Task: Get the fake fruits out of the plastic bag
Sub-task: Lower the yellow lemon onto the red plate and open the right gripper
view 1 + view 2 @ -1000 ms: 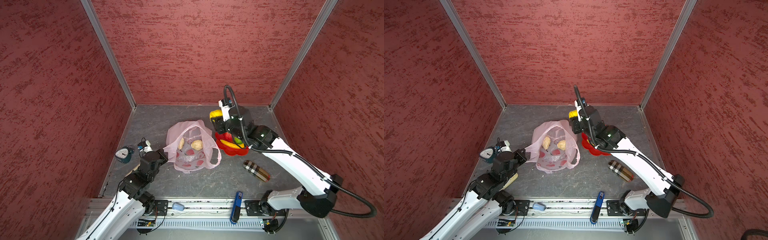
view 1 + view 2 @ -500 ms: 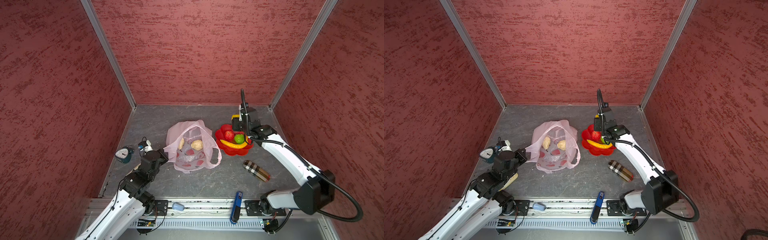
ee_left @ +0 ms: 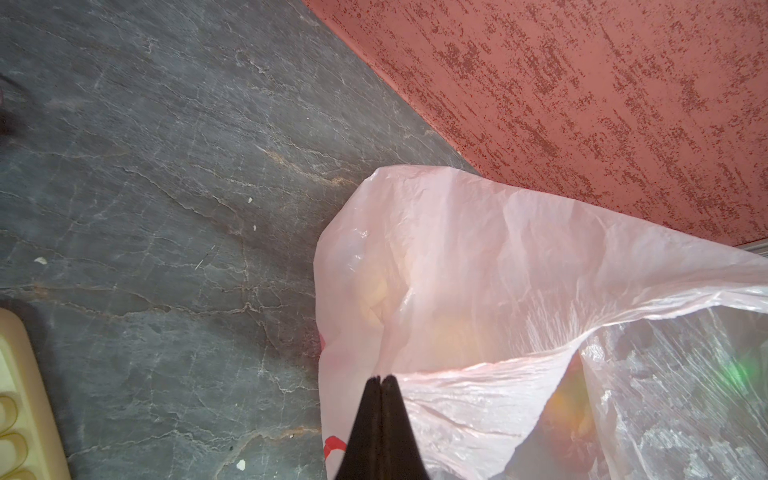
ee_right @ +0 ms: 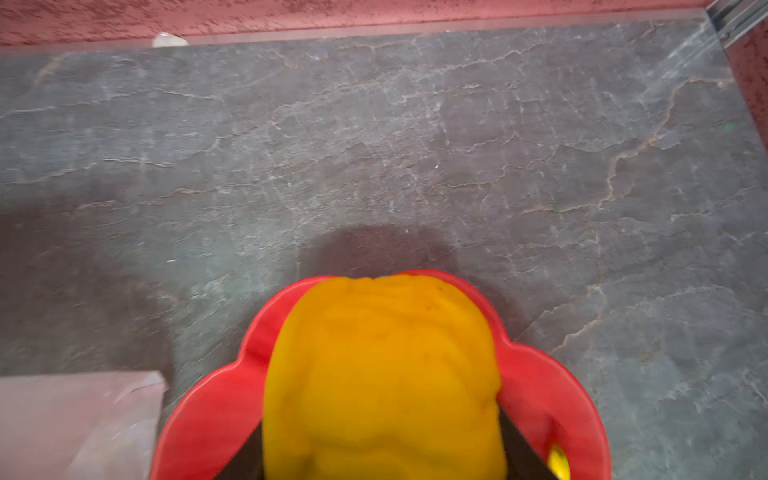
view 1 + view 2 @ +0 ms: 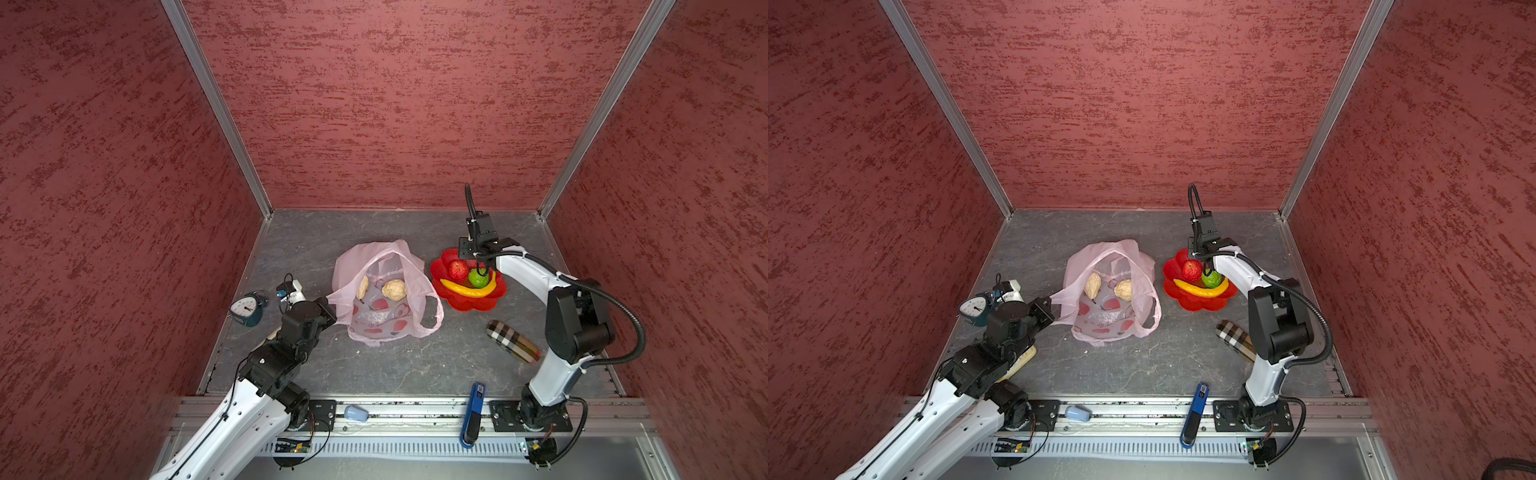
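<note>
Clock [image 5: 246,309], red dish [image 5: 469,303], plaid case [image 5: 513,341]

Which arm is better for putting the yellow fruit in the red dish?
Right. The right pincer holds the yellow fruit over the red dish. The left pincer is far away, shut on the plastic bag at its edge.

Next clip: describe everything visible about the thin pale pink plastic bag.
The thin, translucent pale pink plastic bag lies crumpled on the grey stone-look tabletop, mouth gaping upward, close beside the red flower-shaped dish. Red apple prints mark its lower panel; one loop handle trails free on the table. Two beige lumpy fake fruits rest inside. The left end effector, shut, pinches the rim on the side nearer the left arm, drawing the film taut there.
</note>
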